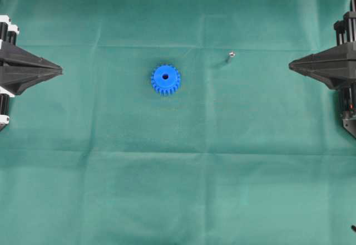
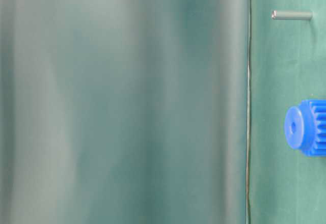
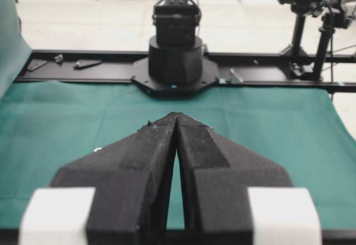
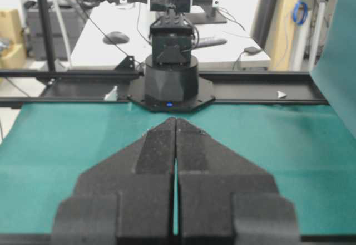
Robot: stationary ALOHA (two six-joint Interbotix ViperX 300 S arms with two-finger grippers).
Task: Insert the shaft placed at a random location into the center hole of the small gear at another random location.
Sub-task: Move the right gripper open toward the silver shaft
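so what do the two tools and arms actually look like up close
Both tools are matte black wedges tapering to a point. The left tool has white blocks at its base; the right tool is black throughout. Each arm's round black base carries a small lit dot, with black cables near the right arm.

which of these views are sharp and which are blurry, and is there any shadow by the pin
Overhead view: evenly lit and sharp, the pin throwing a short faint shadow. Table-level view: a big out-of-focus green blur fills the left, though pin and blue gear stay sharp. Both wrist views: background bright and washed out.
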